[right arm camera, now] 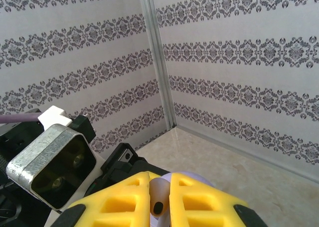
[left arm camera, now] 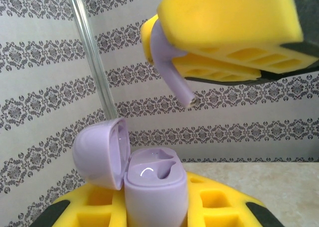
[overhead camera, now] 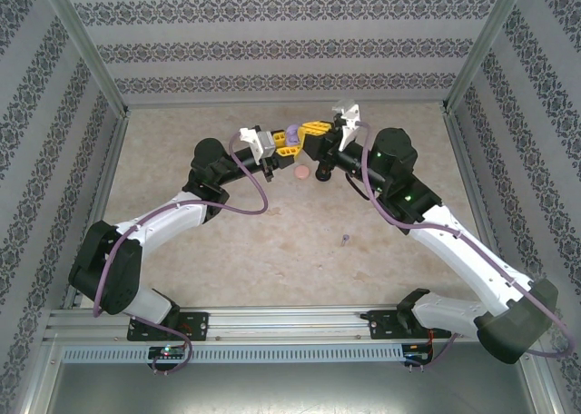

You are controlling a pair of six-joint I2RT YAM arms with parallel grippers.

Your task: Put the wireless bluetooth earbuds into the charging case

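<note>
The left gripper, with its yellow ribbed fingers, was closed narrowly on a lilac rounded plastic charging case. It held the case upright, off the beige marbled tabletop. The case's hinged lid stood open at 9 o'clock of the body, and the moulded wells inside faced up.

The right gripper was slightly open around a purple stemmed earbud, pinching the bud's head between its yellow fingers. In the left wrist view this earbud hung at about 1 o'clock of the open case, apart from it. Its stem slanted down toward 5 o'clock with the tip free in the air.

From above, both grippers met nose to nose at 12 o'clock of the table, the right one at 3 o'clock of the left. A pink round thing lay on the table at 6 o'clock of the left gripper, near it. A second purple earbud lay loose at about 5 o'clock of the grippers, well apart from them.
</note>
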